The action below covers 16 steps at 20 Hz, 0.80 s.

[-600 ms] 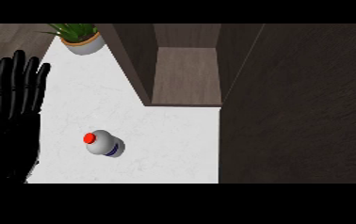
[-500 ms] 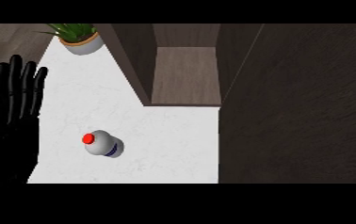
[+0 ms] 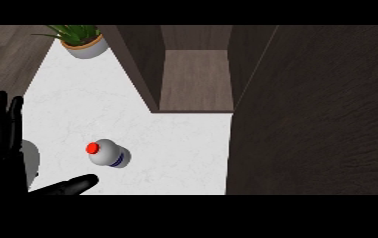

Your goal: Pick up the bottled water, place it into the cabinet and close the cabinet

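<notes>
The bottled water (image 3: 108,154) stands upright on the white counter (image 3: 177,132), a white bottle with a red cap and a blue label band. My left hand (image 3: 10,147) shows at the view's left edge, open, its fingers pointing up. Its thumb (image 3: 71,185) stretches right along the lower edge, just below and left of the bottle, apart from it. The cabinet (image 3: 196,77) stands behind the bottle with its inside shelf showing and nothing on it. My right hand is out of view.
The cabinet's dark door (image 3: 303,112) stands swung open along the right side and covers the counter there. A potted plant (image 3: 86,43) sits at the counter's far left corner. The counter's left edge runs diagonally by my left hand.
My left hand has sunk lower and further left in the view, and its thumb now shows near the bottle. The bottle has not moved.
</notes>
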Available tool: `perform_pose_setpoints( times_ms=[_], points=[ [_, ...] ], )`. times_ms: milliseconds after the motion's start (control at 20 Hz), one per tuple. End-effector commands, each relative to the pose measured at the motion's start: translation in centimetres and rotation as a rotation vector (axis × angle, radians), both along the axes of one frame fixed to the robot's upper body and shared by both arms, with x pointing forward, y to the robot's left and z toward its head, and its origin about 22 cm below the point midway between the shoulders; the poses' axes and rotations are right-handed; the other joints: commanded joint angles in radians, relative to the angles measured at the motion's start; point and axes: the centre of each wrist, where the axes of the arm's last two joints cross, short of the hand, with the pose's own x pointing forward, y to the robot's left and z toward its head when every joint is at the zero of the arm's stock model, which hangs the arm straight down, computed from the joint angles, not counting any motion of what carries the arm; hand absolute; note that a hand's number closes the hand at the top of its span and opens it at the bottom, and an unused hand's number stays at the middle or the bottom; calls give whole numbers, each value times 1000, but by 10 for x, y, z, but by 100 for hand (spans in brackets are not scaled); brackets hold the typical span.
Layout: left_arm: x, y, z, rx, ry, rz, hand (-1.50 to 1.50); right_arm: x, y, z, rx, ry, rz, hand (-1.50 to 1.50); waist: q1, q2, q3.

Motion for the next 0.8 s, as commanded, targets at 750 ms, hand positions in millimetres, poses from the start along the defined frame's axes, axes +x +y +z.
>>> perform_pose_setpoints(
  times_ms=[750],
  points=[
    [-40, -8, -26, -26, 238, 150, -150, -88, 6, 29, 23, 26, 77, -150, -7, 2, -2]
  ],
)
